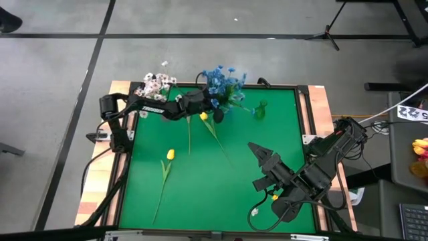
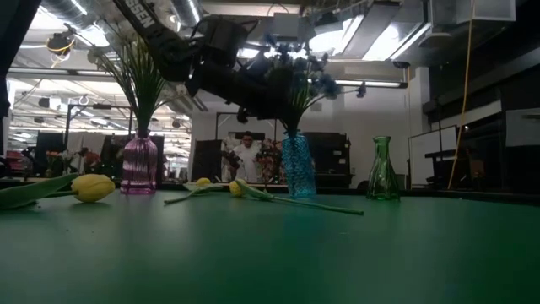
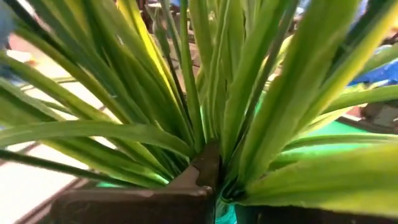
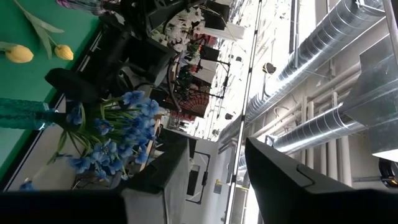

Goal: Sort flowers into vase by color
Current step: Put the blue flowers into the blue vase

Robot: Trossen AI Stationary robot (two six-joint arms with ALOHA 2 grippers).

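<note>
Overhead, a green counter (image 1: 221, 194) takes up the middle of the frame, with two dark arms reaching over it. The left arm stretches along the far edge; its tool (image 1: 215, 115) sits at the blue flowers (image 1: 223, 82), fingers pinched nearly together among the leaves. The left wrist view shows only long green leaves pressing around the dark fingers (image 3: 202, 168); what exactly they grip cannot be told. The right arm waits at the near right corner, its tool (image 1: 257, 152) lifted off the surface, fingers part-way apart and holding nothing.

The level view adds what the overhead hides: a pink vase (image 2: 139, 165) on the left with green stalks in it, a blue vase (image 2: 297, 166) in the middle carrying the blue blooms, and a small green glass vase (image 2: 382, 171) on the right. A person stands far behind in the room.

Smallest, three yellow tulips lie flat on the green: one near the front left (image 1: 170, 154), two close by the blue vase (image 1: 203, 116). White sprays (image 1: 155, 84) show at the far left edge
</note>
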